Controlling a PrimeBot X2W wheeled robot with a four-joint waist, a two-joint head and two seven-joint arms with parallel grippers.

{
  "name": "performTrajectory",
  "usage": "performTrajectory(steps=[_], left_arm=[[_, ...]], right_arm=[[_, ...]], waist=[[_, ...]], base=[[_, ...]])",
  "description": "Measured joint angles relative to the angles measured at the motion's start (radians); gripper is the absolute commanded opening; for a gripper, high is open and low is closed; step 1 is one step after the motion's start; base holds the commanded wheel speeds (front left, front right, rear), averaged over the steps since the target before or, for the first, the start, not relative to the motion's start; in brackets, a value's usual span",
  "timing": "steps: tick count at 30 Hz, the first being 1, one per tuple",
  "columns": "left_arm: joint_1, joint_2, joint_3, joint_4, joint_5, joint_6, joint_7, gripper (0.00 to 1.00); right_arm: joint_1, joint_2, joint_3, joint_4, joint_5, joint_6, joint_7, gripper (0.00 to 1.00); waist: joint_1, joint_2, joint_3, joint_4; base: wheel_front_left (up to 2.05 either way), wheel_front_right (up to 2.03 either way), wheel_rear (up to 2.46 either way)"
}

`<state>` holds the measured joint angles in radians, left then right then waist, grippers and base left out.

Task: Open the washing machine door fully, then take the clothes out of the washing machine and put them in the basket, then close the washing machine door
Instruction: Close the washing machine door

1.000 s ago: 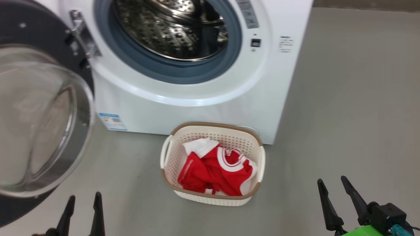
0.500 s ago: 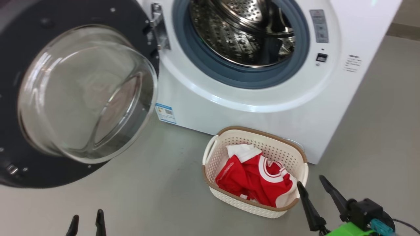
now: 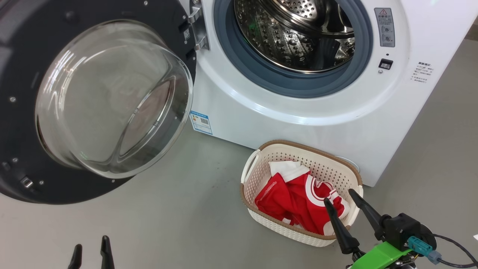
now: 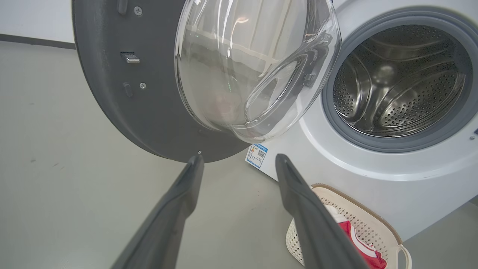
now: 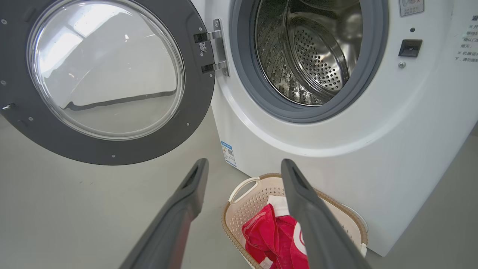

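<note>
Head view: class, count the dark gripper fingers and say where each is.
4. Two on the left gripper, lower left; two on the right gripper, lower right, in front of the basket. None seems hidden.

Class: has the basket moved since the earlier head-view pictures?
No. The basket stays by the same front corner of the washing machine; only the camera turned.

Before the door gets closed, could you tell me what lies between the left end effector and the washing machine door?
Only bare floor separates the left end effector from the washing machine door, as the head view shows.
</note>
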<state>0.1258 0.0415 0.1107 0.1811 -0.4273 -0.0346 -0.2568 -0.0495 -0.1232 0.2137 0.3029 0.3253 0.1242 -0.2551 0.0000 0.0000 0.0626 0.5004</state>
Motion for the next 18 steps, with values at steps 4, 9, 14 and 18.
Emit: performTrajectory(steps=[4,9,14,18], left_arm=[[0.000,0.000,-0.002,-0.005,-0.007,-0.001,0.000,0.00],[-0.020,-0.002,0.042,-0.055,0.005,-0.012,0.000,0.00],[-0.139,-0.004,0.168,-0.174,0.117,-0.053,0.000,0.00],[-0.281,0.031,0.261,-0.247,0.174,-0.082,0.000,0.00]], right_arm=[[0.000,0.000,0.000,0.001,0.000,0.000,0.000,1.00],[0.002,0.004,-0.007,0.000,0.000,0.000,0.000,1.00],[0.006,0.025,-0.027,-0.012,0.000,0.000,0.000,1.00],[0.019,0.035,-0.051,-0.018,-0.001,0.000,0.000,1.00]], waist=[[0.0000,0.0000,-0.002,-0.002],[0.0000,0.0000,-0.003,-0.006],[0.0000,0.0000,-0.001,-0.013],[0.0000,0.0000,0.001,-0.018]], base=[[0.00,0.00,0.00],[0.00,0.00,0.00],[0.00,0.00,0.00],[0.00,0.00,0.00]])
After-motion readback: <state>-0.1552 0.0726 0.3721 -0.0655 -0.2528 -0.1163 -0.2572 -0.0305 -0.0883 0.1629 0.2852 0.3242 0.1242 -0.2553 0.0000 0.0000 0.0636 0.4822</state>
